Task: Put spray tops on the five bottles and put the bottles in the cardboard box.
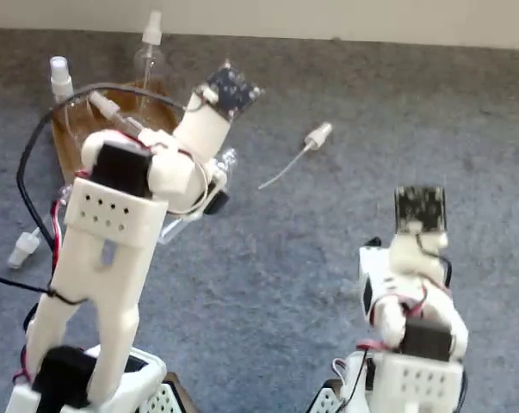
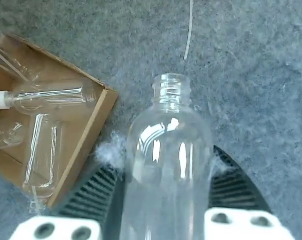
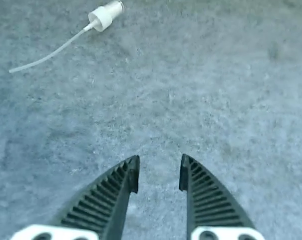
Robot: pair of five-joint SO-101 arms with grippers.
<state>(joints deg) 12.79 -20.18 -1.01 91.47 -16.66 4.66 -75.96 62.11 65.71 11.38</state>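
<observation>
Soft even light, faint shadows, bright glints on the bottle [image 2: 166,165].

An indoor room, kind unclear — grey carpet [image 1: 328,224] runs to a pale wall [image 1: 371,17].

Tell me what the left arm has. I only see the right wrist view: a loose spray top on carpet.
Observer: The left gripper is shut on a clear bottle with no top.
Operator: Box location?
Observer: The cardboard box sits beside that bottle and holds a white-topped bottle.
Operator: More loose tops?
Observer: Possibly one: a small white piece on the carpet by the left arm.
</observation>
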